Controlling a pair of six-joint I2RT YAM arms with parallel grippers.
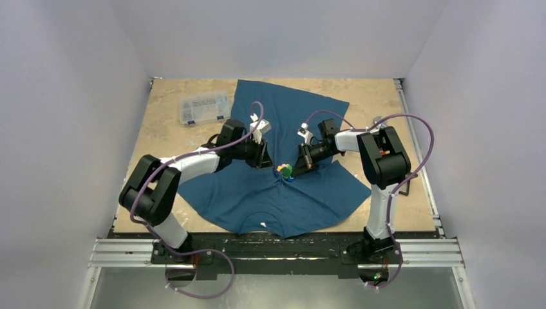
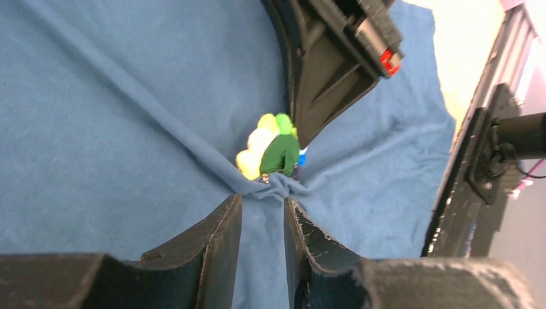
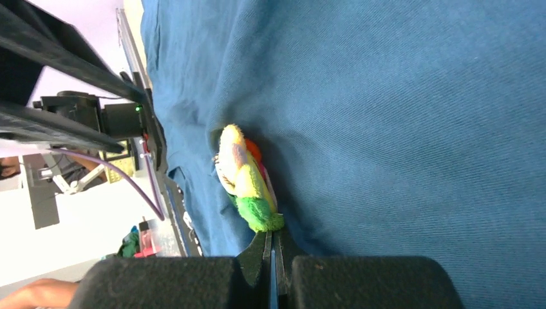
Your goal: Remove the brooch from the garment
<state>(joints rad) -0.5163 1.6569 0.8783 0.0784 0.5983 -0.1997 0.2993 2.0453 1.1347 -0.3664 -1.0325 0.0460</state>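
The garment (image 1: 283,116), a dark teal T-shirt, lies spread on the table, puckered toward its middle. The brooch (image 1: 284,170), a small flower with yellow and green petals, stands on edge at that pucker. My left gripper (image 1: 266,159) sits just left of it. In the left wrist view the left gripper (image 2: 263,209) is part open above a fold of the garment (image 2: 116,116) right below the brooch (image 2: 270,151). My right gripper (image 1: 297,168) is on the brooch's right. In the right wrist view the right gripper (image 3: 271,241) is shut on the green petal edge of the brooch (image 3: 248,183), against the garment (image 3: 418,96).
A clear plastic organiser box (image 1: 205,107) lies at the back left of the wooden table (image 1: 161,135). A small dark tool (image 1: 412,175) lies by the right edge. A metal rail (image 1: 277,252) runs along the front, with both arm bases on it.
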